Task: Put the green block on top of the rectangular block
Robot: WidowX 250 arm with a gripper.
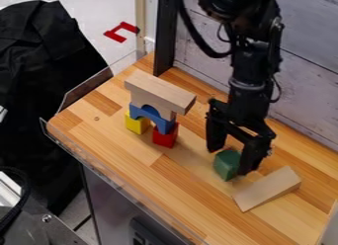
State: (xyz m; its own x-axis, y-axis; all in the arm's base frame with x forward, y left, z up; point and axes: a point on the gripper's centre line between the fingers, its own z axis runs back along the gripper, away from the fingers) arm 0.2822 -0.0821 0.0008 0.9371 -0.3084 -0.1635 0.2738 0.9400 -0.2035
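Hanging right of centre, the black gripper (228,161) has its jaws pretty wide, green block (226,166) between them, can't tell if they're touching it. Long rectangular wooden block (158,90) tops the stack, left of centre.

The black arm (249,66) comes in from the top edge, its gripper (229,162) (fingers spread apart) pointing downward.

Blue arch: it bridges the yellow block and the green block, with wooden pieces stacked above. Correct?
Not the green block, which is down at the gripper. Camera view: the blue arch bridges the yellow block and the red block.
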